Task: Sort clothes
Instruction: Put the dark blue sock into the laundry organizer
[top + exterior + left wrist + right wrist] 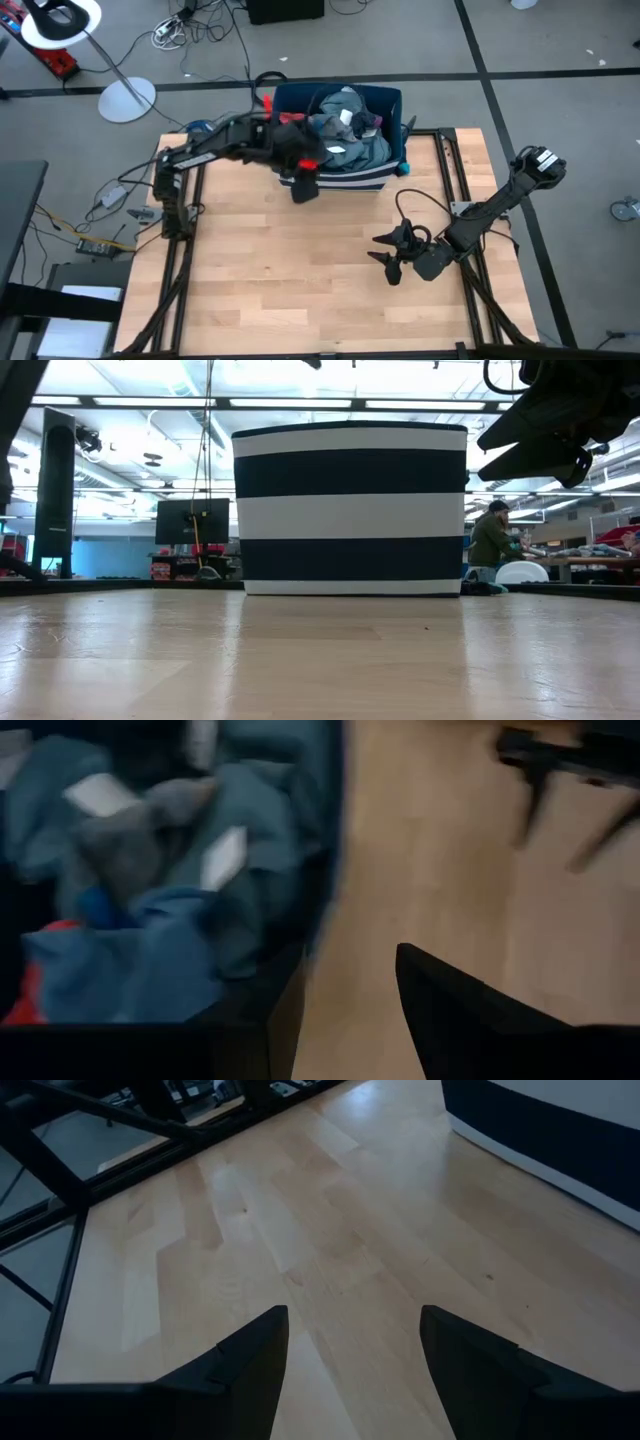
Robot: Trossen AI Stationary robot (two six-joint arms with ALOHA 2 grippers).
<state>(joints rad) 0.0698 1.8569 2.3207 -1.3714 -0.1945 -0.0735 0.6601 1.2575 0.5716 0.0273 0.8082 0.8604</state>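
Observation:
The clothes [345,130] lie heaped in the navy bin with white stripes [385,100] at the table's far middle: teal-grey and blue pieces with white tags, and a red piece [308,163] toward the far left corner. In the left wrist view they show as blue, grey and red fabric [150,870]. My left gripper [303,185] is open above the bin's near left corner, one finger [270,1010] over the bin's inside and one [450,1010] over the table. My right gripper [390,255] is open and empty over bare table at the right.
The bin stands upright on the table and fills the middle of the low view [350,510]; its corner shows in the right wrist view [560,1130]. Bare wood [280,280] lies near and left of it. Dark frame rails [185,240] run along the table's sides.

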